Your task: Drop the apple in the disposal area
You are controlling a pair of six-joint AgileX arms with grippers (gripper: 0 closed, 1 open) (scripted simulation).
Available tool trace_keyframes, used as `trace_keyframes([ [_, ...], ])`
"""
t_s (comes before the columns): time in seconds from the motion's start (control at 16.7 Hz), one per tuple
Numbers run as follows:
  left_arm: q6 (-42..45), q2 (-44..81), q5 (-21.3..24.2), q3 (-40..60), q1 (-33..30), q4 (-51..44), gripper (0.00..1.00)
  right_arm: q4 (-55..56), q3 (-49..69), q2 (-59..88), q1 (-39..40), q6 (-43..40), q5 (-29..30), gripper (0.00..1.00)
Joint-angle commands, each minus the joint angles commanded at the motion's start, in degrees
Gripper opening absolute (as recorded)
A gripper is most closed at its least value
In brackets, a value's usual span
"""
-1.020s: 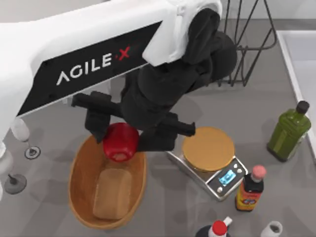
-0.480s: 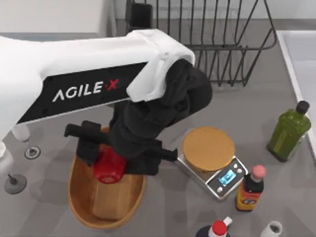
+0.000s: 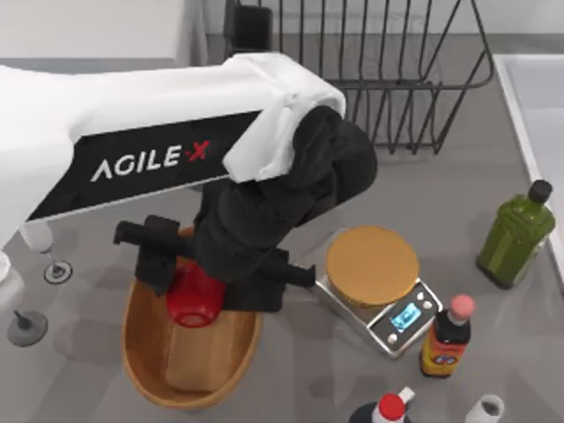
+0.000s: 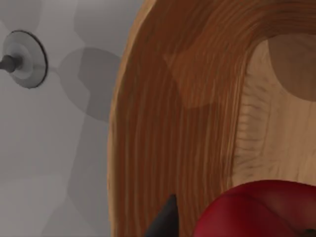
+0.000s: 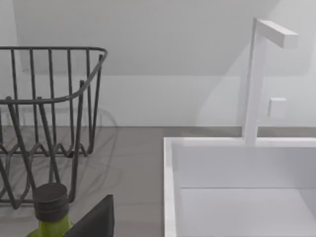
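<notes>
The apple [image 3: 192, 301], glossy deep red, hangs low inside the far end of the disposal area [image 3: 132, 344], an oval orange-brown wooden bowl with a tan pad [image 3: 198, 357] at its bottom. My left gripper [image 3: 211, 282] reaches down over the bowl and is shut on the apple, with a black finger on either side of it. In the left wrist view the apple [image 4: 252, 210] sits close above the bowl's grained wall [image 4: 173, 123] and pad [image 4: 281, 123]. My right gripper [image 5: 96, 222] is parked off to the right, by a green bottle [image 5: 49, 207].
A steel kitchen scale [image 3: 372, 264] stands right of the bowl, and a black wire dish rack [image 3: 388, 79] stands behind. Bottles [image 3: 515, 233] [image 3: 449, 335] crowd the right and front. Wine glass bases [image 3: 57, 271] [image 3: 26, 328] sit left of the bowl. A white sink [image 3: 538, 97] lies far right.
Over the last second my left arm moved left and down, carrying the apple from above the bowl's far rim into it. In the last half second it has barely moved.
</notes>
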Motion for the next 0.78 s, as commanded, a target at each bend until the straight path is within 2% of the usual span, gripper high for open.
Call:
trace_keyframes([
  [0.54,0.0,0.0,0.0,0.0,0.0,0.0,0.98,0.0,0.0,0.0,0.0,0.0,0.0,1.00],
  [0.78,0.0,0.0,0.0,0.0,0.0,0.0,1.00,0.0,0.0,0.0,0.0,0.0,0.0,1.00],
])
